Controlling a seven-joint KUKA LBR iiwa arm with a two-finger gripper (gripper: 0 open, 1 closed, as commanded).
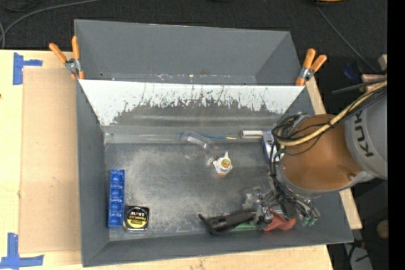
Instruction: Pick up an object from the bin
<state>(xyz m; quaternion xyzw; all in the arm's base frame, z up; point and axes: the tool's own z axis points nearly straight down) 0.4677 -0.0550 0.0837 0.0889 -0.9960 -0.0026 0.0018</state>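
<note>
My gripper is low in the bin's front right corner, under the arm's orange cover. It hangs over a small cluster of things. A black tool with a long handle lies just to its left along the front wall. A red piece and a green bit lie directly below it. Whether anything sits in the gripper is hidden by the cover and the clutter.
A small white and yellow object lies mid-bin. Clear plastic glasses and a silver cylinder rest near the back slope. A blue strip of blocks and a black-yellow tape measure sit front left.
</note>
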